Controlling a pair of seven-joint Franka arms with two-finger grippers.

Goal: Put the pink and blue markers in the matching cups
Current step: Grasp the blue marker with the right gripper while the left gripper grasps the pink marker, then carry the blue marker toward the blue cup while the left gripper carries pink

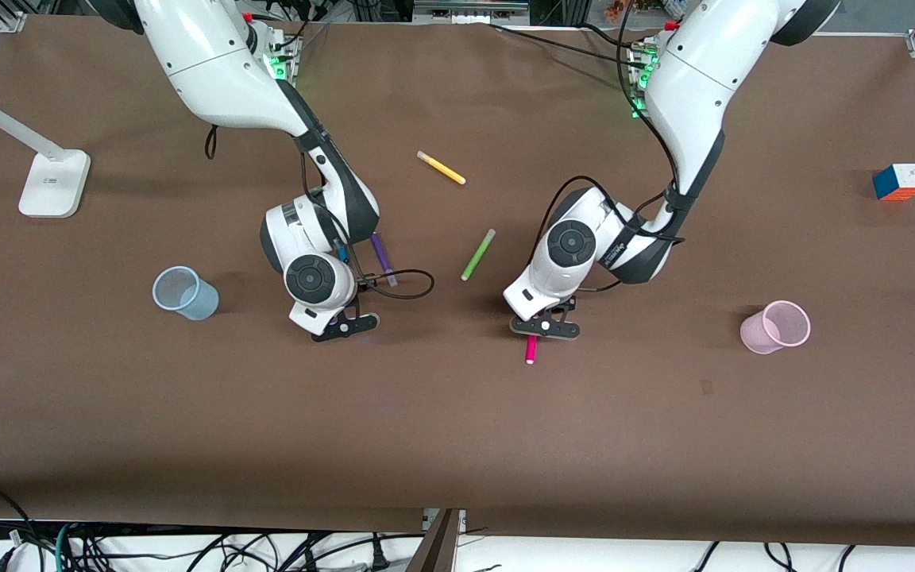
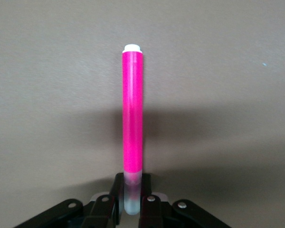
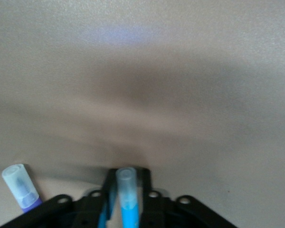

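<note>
My left gripper (image 1: 545, 326) (image 2: 133, 185) is shut on the pale cap end of the magenta-pink marker (image 2: 132, 114). The marker's body sticks out toward the front camera (image 1: 531, 349), low over the table. My right gripper (image 1: 344, 326) (image 3: 128, 179) is closing on the bright blue marker (image 3: 127, 199), lying on the table with its pale cap pointing out past the fingertips. The pale blue cup (image 1: 185, 292) stands toward the right arm's end of the table. The pale pink cup (image 1: 776, 326) stands toward the left arm's end.
A dark purple pen (image 1: 383, 256) (image 3: 20, 187) lies beside the right arm's wrist. A lime-green pen (image 1: 478, 254) lies between the arms and a yellow pen (image 1: 441, 168) lies nearer the bases. A colour cube (image 1: 899, 182) and a white lamp base (image 1: 53, 183) sit at the table's ends.
</note>
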